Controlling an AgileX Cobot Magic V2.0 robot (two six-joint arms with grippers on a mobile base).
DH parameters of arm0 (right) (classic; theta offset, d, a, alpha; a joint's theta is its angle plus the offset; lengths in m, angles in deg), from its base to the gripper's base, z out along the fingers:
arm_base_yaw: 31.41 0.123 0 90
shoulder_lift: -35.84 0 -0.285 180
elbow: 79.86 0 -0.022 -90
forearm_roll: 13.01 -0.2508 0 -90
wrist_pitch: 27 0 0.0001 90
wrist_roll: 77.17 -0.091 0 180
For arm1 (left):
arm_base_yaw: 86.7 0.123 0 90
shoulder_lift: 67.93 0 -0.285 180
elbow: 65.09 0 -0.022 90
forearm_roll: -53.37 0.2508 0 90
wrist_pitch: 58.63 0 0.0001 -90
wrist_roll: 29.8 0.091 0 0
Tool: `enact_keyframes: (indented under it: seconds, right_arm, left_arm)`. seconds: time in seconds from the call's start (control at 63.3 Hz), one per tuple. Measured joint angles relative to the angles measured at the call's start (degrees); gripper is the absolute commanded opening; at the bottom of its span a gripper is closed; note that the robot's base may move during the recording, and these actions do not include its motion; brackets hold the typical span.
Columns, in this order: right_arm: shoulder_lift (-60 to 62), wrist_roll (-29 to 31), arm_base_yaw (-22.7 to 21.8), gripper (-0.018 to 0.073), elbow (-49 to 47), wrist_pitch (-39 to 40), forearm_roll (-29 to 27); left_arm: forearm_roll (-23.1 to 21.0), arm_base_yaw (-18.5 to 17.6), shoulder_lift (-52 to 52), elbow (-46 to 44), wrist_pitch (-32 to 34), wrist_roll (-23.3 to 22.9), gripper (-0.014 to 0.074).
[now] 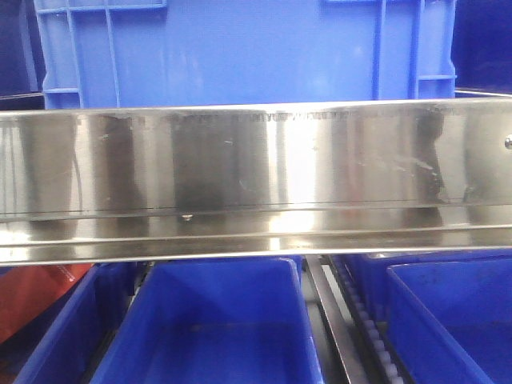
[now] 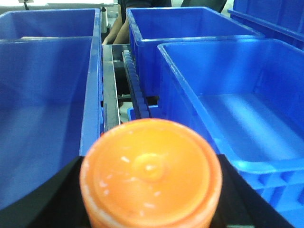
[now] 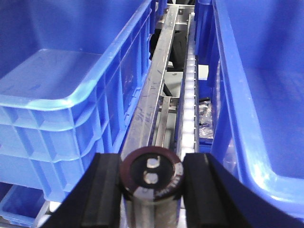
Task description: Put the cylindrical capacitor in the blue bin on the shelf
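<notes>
In the right wrist view my right gripper (image 3: pixel 151 179) is shut on the cylindrical capacitor (image 3: pixel 152 172), a dark brown-black cylinder seen end-on with two silvery terminals and a pale stripe. It hangs over the shelf's steel rail (image 3: pixel 151 102) and roller track (image 3: pixel 190 97), between one blue bin (image 3: pixel 71 90) on the left and another blue bin (image 3: pixel 259 95) on the right. My left gripper (image 2: pixel 151 190) is shut on a big orange cylinder (image 2: pixel 151 171) that fills the lower part of the left wrist view. The shelf's shiny front rail (image 1: pixel 256 172) spans the front view; neither gripper shows there.
Open blue bins stand left (image 2: pixel 42 109) and right (image 2: pixel 237 104) of the orange cylinder, with a roller track (image 2: pixel 137 90) between them. A large blue crate (image 1: pixel 240 48) sits on the tier above the rail, and further blue bins (image 1: pixel 216 328) below it. Something red (image 1: pixel 36 296) lies at lower left.
</notes>
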Motion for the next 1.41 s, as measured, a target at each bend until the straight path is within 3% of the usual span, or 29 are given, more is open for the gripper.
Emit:
enact_keyframes:
  seconds: [0.079,0.142,0.332,0.443,0.632,0.854,0.964,1.106,1.201,1.407]
  right_arm:
    - [0.0,0.0,0.0,-0.0162,0.0,0.0,-0.7]
    - [0.0,0.0,0.0,-0.0162,0.0,0.0,-1.5]
    - [0.0,0.0,0.0,-0.0162,0.0,0.3,-2.1]
    - [0.0,0.0,0.0,-0.0162,0.0,0.7,-2.3]
    - [0.0,0.0,0.0,-0.0162,0.0,1.5,-2.6]
    - [0.0,0.0,0.0,-0.0162,0.0,2.6,-3.8]
    - [0.0,0.0,0.0,-0.0162,0.0,2.9,-4.1]
    - [0.0,0.0,0.0,-0.0162,0.0,3.0,-4.1]
    - [0.0,0.0,0.0,-0.0162,0.0,3.0,-4.1]
    - [0.0,0.1,0.0,-0.0162,0.0,3.0,-4.1]
  left_arm:
    - [-2.4,0.0,-0.2,0.0,0.5,0.3,-0.0111]
    - [-6.3,0.0,-1.3,-0.6,0.5,3.3,-0.0111]
    - [-24.6,-0.1,-10.6,-8.4,-1.5,16.1,-0.0111]
    - [-28.4,-1.3,-18.6,-16.4,-3.8,19.3,-0.0111]
    - [-27.4,-9.1,-30.7,-30.1,-6.1,20.4,-0.0111]
    - [-14.6,-20.9,-45.0,-40.3,-6.8,20.8,-0.0111]
    - [-11.3,-23.4,-51.1,-42.4,-7.0,20.9,-0.0111]
    - [-9.7,-23.6,-57.2,-43.2,-7.0,20.9,-0.0101]
    - [-9.4,-23.6,-58.8,-43.3,-7.2,20.9,0.0022]
    - [-9.4,-23.6,-59.1,-43.7,-7.4,20.9,0.0557]
